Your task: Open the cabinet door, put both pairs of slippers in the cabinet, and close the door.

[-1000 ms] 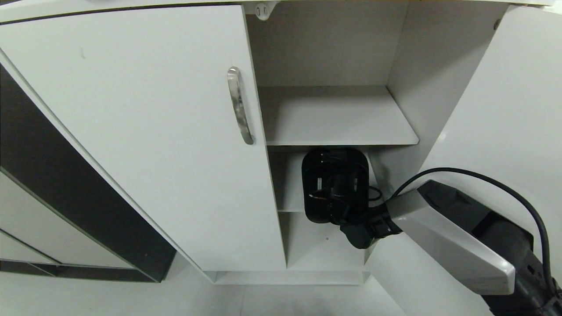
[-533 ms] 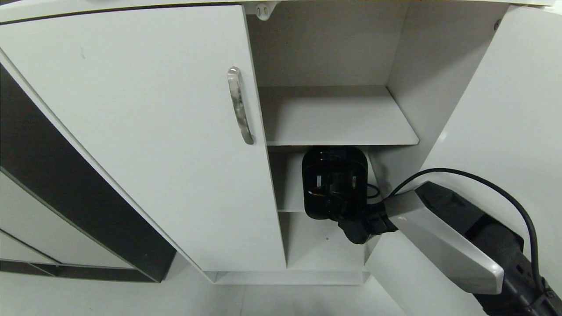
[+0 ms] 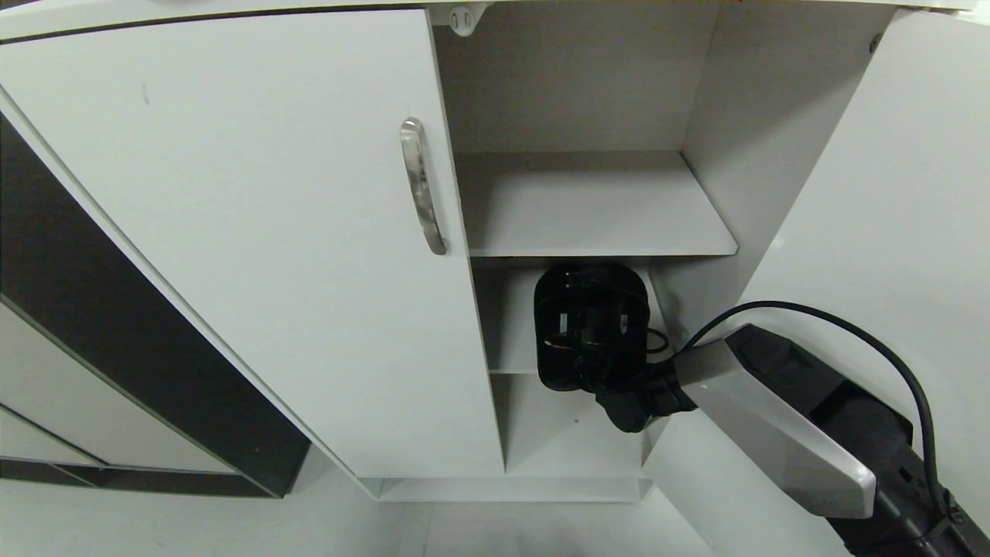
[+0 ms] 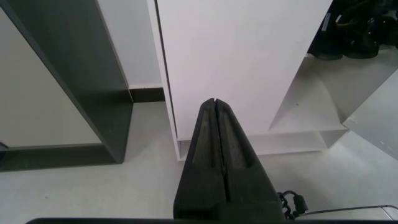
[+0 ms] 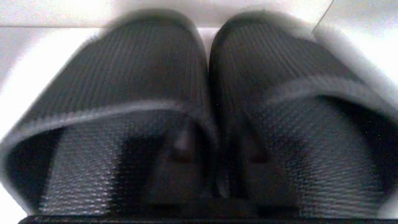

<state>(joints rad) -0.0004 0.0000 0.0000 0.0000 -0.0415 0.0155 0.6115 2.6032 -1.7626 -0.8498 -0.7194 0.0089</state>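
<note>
One pair of black slippers (image 3: pixel 592 325) sits side by side in the open right half of the white cabinet, over the middle shelf (image 3: pixel 510 340) and under the upper shelf (image 3: pixel 588 205). My right gripper (image 3: pixel 594 352) reaches in from the right and is opening at the slippers' inner edges. The right wrist view looks down on the two slippers (image 5: pixel 143 93), with the right gripper (image 5: pixel 211 149) opening where they meet. My left gripper (image 4: pixel 214 104) is shut on nothing and hangs above the floor in front of the cabinet's shut left door (image 4: pixel 242 56).
The left door (image 3: pixel 232 232), with a metal handle (image 3: pixel 421 186), is shut. The right door (image 3: pixel 889 193) is swung open beside my right arm. A dark panel (image 3: pixel 116 325) stands left of the cabinet. Light floor (image 3: pixel 232 526) lies in front.
My right arm has edged slightly left toward the cabinet. The slippers have barely shifted on the middle shelf.
</note>
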